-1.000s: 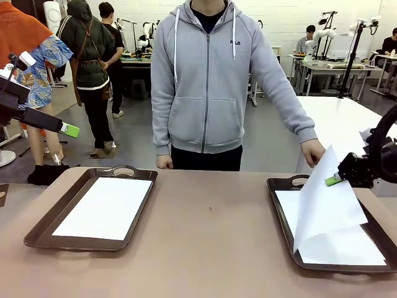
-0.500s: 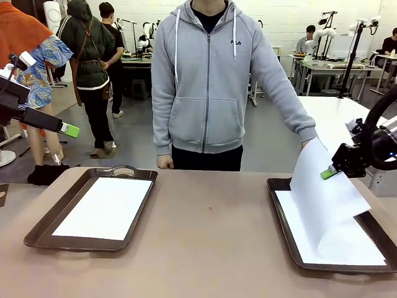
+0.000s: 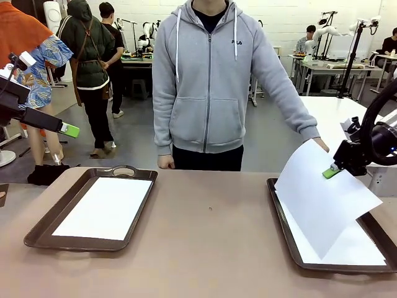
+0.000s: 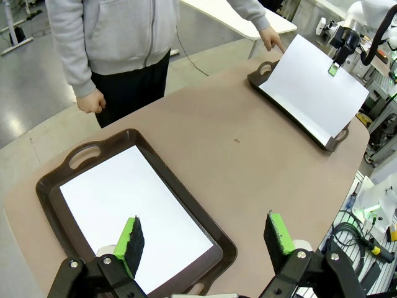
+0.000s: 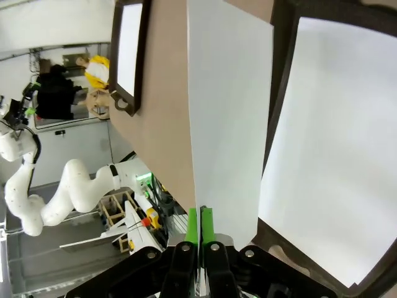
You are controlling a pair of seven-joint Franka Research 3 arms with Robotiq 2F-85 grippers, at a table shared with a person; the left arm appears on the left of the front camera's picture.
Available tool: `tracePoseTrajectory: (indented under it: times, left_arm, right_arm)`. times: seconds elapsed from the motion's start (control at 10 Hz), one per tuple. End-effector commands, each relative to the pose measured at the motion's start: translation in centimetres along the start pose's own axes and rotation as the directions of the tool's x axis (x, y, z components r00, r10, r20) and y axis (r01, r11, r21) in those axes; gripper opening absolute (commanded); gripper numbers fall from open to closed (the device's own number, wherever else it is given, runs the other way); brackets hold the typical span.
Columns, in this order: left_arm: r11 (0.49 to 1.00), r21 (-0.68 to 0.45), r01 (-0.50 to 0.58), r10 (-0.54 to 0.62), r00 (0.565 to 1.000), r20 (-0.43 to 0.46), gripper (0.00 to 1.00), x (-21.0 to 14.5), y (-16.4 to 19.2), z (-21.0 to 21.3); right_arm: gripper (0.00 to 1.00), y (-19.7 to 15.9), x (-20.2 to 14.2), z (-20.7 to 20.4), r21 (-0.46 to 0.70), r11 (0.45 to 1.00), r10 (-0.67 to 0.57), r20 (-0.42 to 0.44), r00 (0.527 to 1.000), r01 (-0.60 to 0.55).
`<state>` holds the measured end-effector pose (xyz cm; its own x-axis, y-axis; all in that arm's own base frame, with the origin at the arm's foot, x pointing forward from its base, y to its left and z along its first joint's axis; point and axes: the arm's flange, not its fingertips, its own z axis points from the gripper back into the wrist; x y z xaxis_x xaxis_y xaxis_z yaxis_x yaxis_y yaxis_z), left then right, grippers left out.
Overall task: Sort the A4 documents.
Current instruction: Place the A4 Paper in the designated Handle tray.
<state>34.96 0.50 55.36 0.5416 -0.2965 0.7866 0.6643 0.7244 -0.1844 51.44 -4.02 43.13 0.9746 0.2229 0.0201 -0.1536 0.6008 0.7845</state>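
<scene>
- Front view, at nine o'clock: the left gripper (image 3: 69,130) hangs in the air with its jaws wide apart, holding nothing. Below it, the left tray (image 3: 43,226) has one white sheet (image 3: 105,208) lying flat.
- At three o'clock: the right gripper (image 3: 332,172) is pinched tight on the edge of a lifted sheet (image 3: 319,195), above the right tray (image 3: 282,205), with more paper (image 3: 363,245) in it.
- The thin sheet could slip out, bend or tear if the arm swings fast.
- The person's hand (image 3: 321,144) is very near; it could get bumped.
</scene>
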Motion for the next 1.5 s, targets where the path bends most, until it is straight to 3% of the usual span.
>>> tracePoseTrajectory:
  times: [0.0,0.3,0.7,1.4]
  left_arm:
    - [1.000,0.001,0.002,-0.002,1.000,0.002,1.00,0.0,0.0,-0.1]
    - [1.000,0.001,0.002,-0.002,1.000,0.002,1.00,0.0,0.0,-0.1]
    - [1.000,0.001,0.002,-0.002,1.000,0.002,1.00,0.0,0.0,-0.1]
    - [1.000,0.001,0.002,-0.002,1.000,0.002,1.00,0.0,0.0,-0.1]
  right_arm:
    - [0.01,-0.5,0.2,0.2,0.043,0.999,-0.013,0.049,0.999,0.011]
    - [0.01,-2.8,0.0,-2.0,0.133,0.990,-0.069,0.116,0.991,0.053]
    - [0.01,-3.8,-0.1,-2.3,0.162,0.984,-0.094,0.140,0.986,0.071]
    - [0.01,-7.4,0.2,-3.4,0.082,0.978,-0.193,0.039,0.980,0.190]
